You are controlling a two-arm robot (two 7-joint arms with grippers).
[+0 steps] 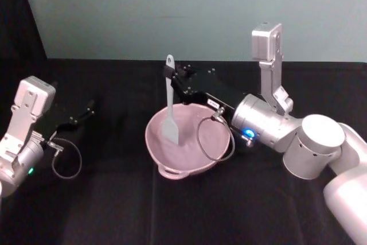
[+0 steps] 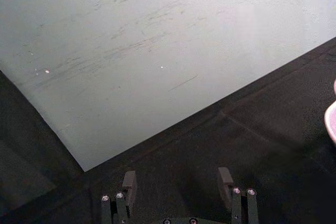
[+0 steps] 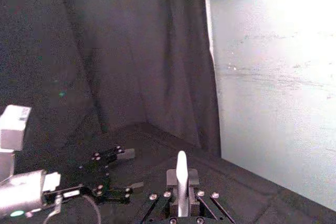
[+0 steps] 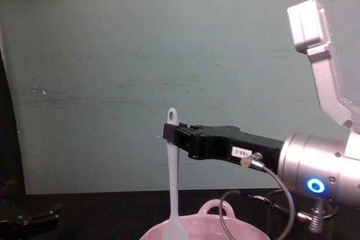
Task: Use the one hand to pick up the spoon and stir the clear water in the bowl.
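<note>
My right gripper reaches in from the right and is shut on the upper handle of the white spoon, just under its oval hole. The spoon hangs upright, its flat blade down inside the pale pink bowl at the table's middle. From the chest, the gripper holds the spoon above the bowl. The wrist view has the handle clamped between the fingers. I cannot make out the water against the pink. My left gripper rests open at the far left.
A black cloth covers the table, with a teal wall behind it. The right gripper's cable loop hangs over the bowl's right side. Another cable loop lies by the left arm. A dark curtain closes the left side.
</note>
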